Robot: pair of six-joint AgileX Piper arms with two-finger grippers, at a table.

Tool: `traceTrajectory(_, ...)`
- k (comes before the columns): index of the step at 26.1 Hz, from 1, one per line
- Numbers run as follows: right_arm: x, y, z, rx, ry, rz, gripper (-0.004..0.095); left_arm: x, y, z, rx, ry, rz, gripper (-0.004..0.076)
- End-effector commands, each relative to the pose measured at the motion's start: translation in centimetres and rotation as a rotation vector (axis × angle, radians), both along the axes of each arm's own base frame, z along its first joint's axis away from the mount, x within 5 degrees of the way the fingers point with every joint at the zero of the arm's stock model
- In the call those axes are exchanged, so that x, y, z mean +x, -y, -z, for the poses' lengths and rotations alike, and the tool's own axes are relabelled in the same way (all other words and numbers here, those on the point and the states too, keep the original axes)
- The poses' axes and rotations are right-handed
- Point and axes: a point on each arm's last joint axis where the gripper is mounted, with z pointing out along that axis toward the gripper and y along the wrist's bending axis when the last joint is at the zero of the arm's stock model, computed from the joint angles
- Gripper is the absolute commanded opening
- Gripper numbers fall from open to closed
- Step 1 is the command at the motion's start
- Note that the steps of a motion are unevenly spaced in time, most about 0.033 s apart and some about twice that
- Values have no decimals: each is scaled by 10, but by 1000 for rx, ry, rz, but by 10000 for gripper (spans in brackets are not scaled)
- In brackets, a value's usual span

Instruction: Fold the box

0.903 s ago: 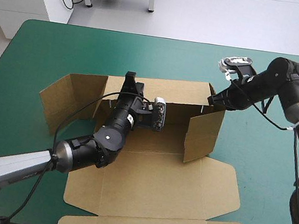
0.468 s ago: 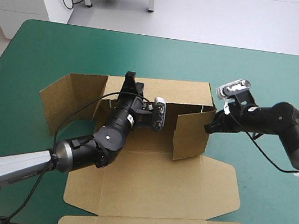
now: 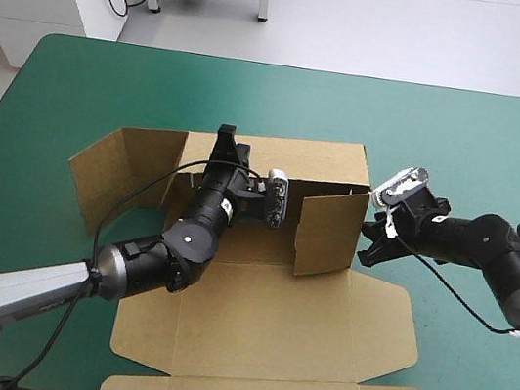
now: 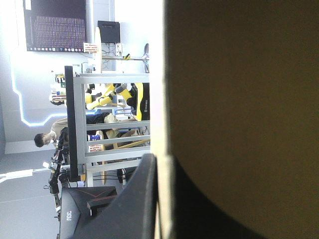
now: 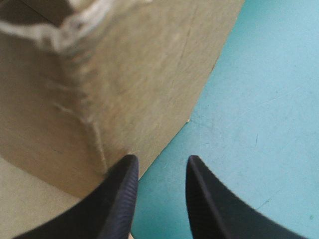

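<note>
Nearest, the lid panel [image 3: 264, 354] of the box [image 3: 260, 255] flat on the teal-green desk [image 3: 81, 78]; light, stiff board (apt to spring back at its creases) — best pinched or pushed at a free edge. Farther in, right gripper [image 3: 368, 247] empty, fingers [image 5: 124, 189] narrowly apart, just beside the upright side flap [image 3: 328, 231]. Beyond, left gripper [image 3: 226, 140] pinched on the rear wall [image 3: 315, 159].

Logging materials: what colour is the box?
The box is plain brown; the high view shows it best.

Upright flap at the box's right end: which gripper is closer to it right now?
Right. The right gripper sits open just outside the flap, by its base; the left gripper is clamped on the back wall, farther along.
</note>
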Motion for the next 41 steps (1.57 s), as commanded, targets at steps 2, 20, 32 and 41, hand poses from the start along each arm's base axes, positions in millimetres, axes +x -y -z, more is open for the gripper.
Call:
traceTrajectory(2,-5,-1,-16,18,37,-46,457,-2,-5,-15,-46,30,-43,-7)
traceTrajectory(20,-17,-5,-14,4,-35,-156,467,-1,-6,-16,-42,38,-58,-7)
traceTrajectory(32,-3,-45,7,12,-5,-202,660,0,-6,-19,-51,43,-62,-7)
traceTrajectory(41,1,-49,20,-24,-62,-156,341,-1,-6,-18,-62,35,-70,-7)
